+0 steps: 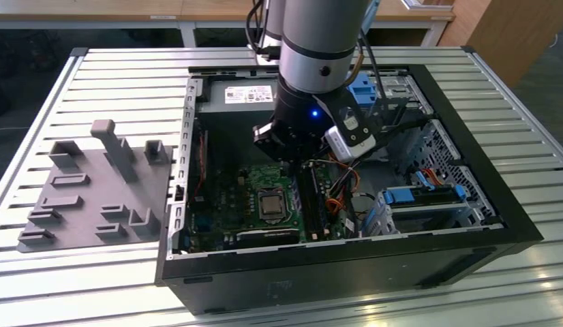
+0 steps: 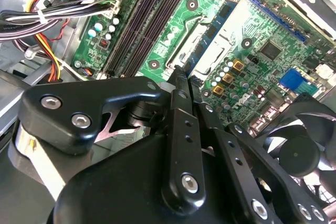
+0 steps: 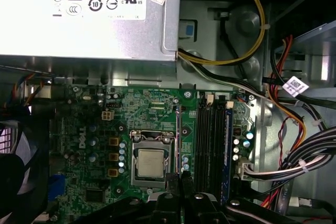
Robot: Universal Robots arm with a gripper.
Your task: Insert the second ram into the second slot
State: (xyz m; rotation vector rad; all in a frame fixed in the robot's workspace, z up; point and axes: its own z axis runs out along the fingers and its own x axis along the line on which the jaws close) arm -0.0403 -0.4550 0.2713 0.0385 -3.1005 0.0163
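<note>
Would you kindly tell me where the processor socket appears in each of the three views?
Exterior view: the socket sits mid-board, to the exterior view's left of the RAM slots.
Second wrist view: the socket lies between the RAM slots and the fan.
First wrist view: the socket again lies between the RAM slots and the fan.
Shared landmark: the RAM slots, beside the socket in every view.

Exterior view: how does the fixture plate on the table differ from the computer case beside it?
The fixture plate is flat with short upright blocks; the computer case is a deep open box. The plate is light grey, the case black. Both rest on the slatted table.
</note>
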